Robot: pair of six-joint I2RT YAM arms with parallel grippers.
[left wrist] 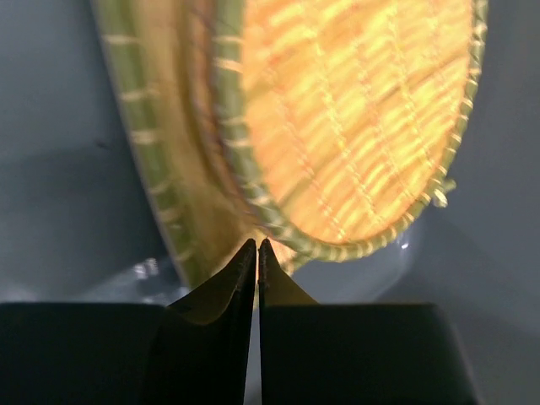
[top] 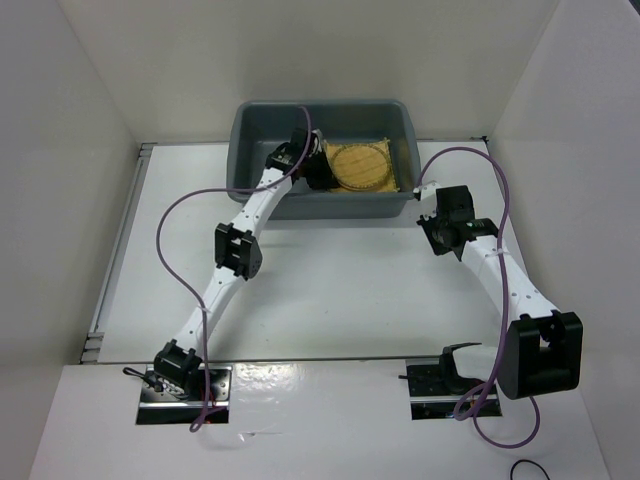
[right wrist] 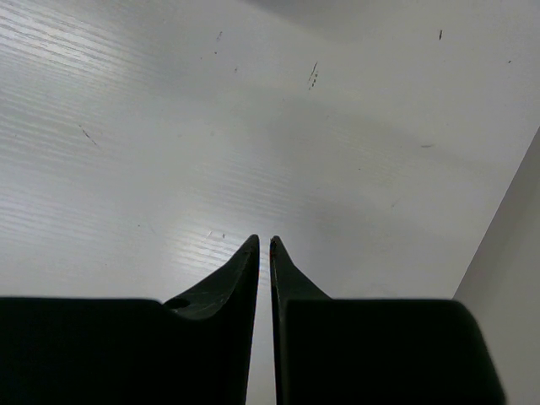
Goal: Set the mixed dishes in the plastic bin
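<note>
The dark grey plastic bin [top: 258, 130] stands at the back of the table. Inside it a round woven disc [top: 362, 166] lies on the square yellow mat [top: 388, 146]. My left gripper [top: 318, 170] reaches down into the bin at the disc's left side. In the left wrist view it [left wrist: 256, 245] is shut, its tips at the rim of the orange-brown disc [left wrist: 354, 126]. A paler woven edge [left wrist: 160, 160] shows beside that disc over the bin's grey floor [left wrist: 51, 169]. My right gripper [top: 428, 222] is shut and empty above the bare table [right wrist: 169, 126], right of the bin.
White walls close in the table on the left, back and right. A wall [right wrist: 515, 278] stands close to my right gripper [right wrist: 264, 240]. Purple cables loop from both arms over the table.
</note>
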